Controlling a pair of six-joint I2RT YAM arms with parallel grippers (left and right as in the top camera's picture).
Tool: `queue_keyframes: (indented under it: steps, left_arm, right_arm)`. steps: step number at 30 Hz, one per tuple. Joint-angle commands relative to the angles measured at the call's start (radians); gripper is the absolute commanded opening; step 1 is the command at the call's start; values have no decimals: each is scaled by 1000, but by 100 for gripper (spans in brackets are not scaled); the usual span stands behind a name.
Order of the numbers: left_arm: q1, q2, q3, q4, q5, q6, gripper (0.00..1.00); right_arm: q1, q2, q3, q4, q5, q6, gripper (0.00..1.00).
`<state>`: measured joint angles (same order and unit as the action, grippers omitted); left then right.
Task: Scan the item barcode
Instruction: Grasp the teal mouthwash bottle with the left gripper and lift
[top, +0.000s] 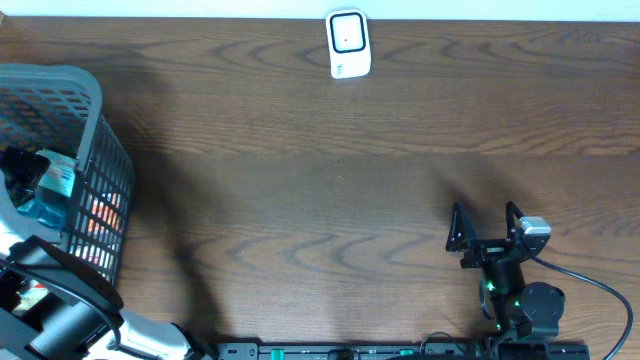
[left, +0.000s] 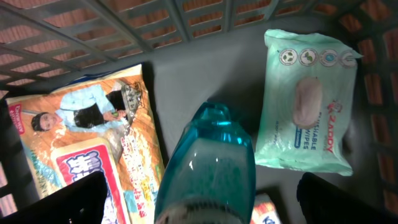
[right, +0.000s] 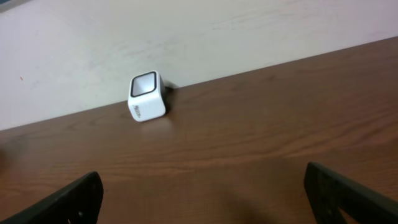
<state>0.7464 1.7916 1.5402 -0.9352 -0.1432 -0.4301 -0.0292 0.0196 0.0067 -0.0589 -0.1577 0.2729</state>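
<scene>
A dark brown counter (top: 330, 200) with a bold wavy wood grain runs back to a plain pale wall (right: 186, 37). At its far edge stands the scanner (top: 349, 44), a small white box with rounded corners and a dark glossy window. It is well apart from everything else. On the left sits a grey plastic basket (top: 90, 130) with open lattice walls, and the goods lie inside it. A teal bottle (left: 208, 168) of translucent plastic, rounded at the shoulder, lies in the middle. Beside it is a soft pale-green wipes pack (left: 308, 102) with a flap on its face. On its other side is a glossy snack packet (left: 93, 143) printed with a figure and red lettering. The left fingers (left: 68, 202) are down in the basket, spread wide on either side of the bottle and gripping nothing, with the lattice walls close around them. The right fingers (top: 456, 228) are also spread wide and empty over bare wood near the front edge – they face the scanner across the open counter.
</scene>
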Motion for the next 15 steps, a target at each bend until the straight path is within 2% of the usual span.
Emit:
queue_keyframes:
  steps: [1,7,11,13,15]
  left_arm:
    - [3,2,-34,25,-22,-13,98]
    - [3,2,-65,63,-21,-13,98]
    - [3,5,-65,67,45,-12,100]
    - [3,6,-65,67,66,-12,89]
    - [3,6,-65,64,70,-12,70]
  right_arm:
    - [5,0,-1,-4,2,-16,99]
    - [5,0,-1,-4,2,-16,99]
    - [5,0,-1,-4,2,-16,99]
    - [5,0,-1,-4,2,-16,99]
    - [5,0,-1,-4,2,-16,99]
